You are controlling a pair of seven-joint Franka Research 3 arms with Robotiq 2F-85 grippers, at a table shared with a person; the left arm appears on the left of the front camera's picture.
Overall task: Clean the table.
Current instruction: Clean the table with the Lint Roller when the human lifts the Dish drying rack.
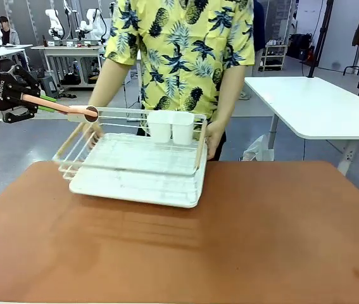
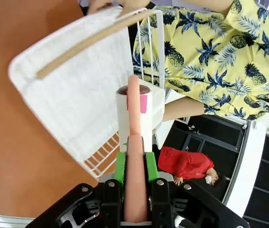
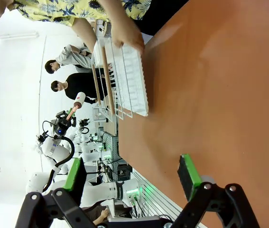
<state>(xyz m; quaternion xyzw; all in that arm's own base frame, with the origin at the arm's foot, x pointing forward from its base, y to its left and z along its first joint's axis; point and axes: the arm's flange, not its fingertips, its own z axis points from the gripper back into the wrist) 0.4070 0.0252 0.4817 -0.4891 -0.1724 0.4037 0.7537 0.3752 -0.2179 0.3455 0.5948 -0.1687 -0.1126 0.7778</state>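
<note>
Rack (image 1: 135, 174) over far-left edge of table (image 1: 242, 240); open top nr, rt.

Front camera looks across the table (image 1: 230, 234) at the person (image 1: 179, 50); left wrist camera sits near the rack (image 2: 77, 85), right wrist camera views it from afar.

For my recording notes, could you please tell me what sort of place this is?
Probably a robotics lab: the left gripper, jaws shut on a pink-handled tool, is at a reddish-brown table, with a white worktable and equipment-laden benches behind.
</note>
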